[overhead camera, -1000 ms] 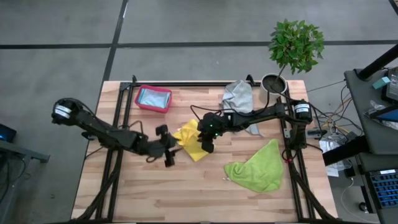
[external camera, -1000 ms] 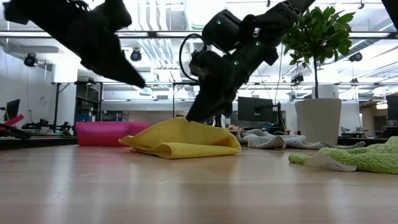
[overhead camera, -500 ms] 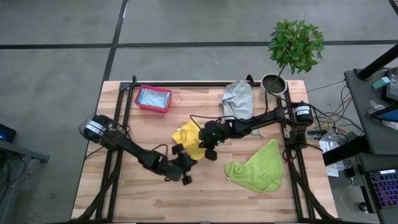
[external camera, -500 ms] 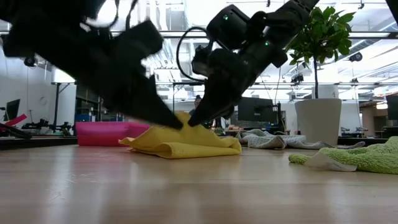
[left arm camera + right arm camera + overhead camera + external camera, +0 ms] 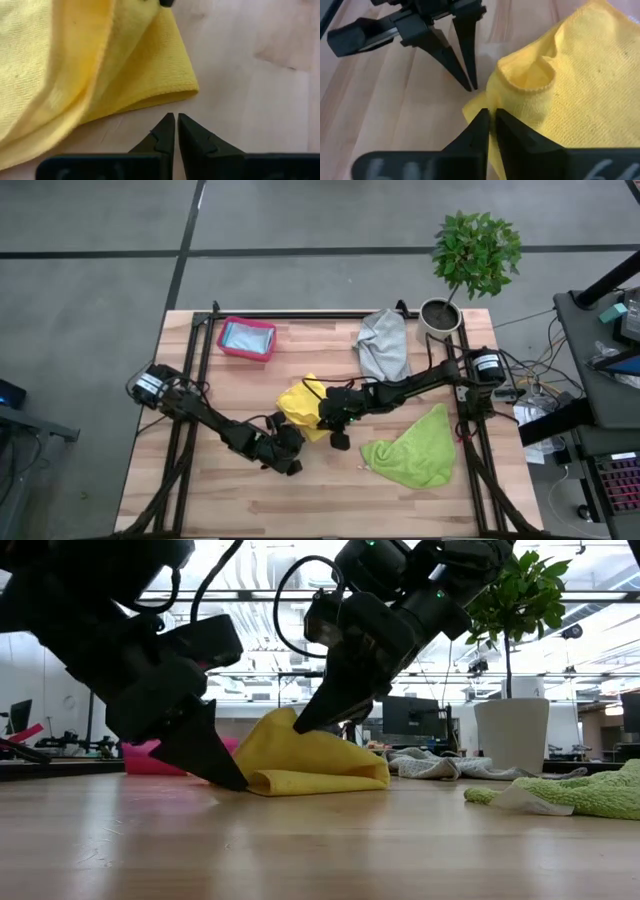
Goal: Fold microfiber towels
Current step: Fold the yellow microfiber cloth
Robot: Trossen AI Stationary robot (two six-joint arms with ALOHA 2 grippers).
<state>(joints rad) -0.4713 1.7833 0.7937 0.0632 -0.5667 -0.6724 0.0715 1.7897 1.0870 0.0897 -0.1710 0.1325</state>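
Your closed left claw (image 5: 176,131) misses the crumpled yellow microfiber towel (image 5: 303,406); right claw (image 5: 491,131) pinches it; nothing folded.

Grey floor (image 5: 100,330), wooden table (image 5: 300,500), potted plant (image 5: 476,250), ceiling lights (image 5: 270,560)

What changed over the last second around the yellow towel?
The left hand swung from beside the yellow towel to its near corner and shut, empty. The right hand slid toward the near edge and closed on the towel. The green towel, grey towel and bin stayed put.
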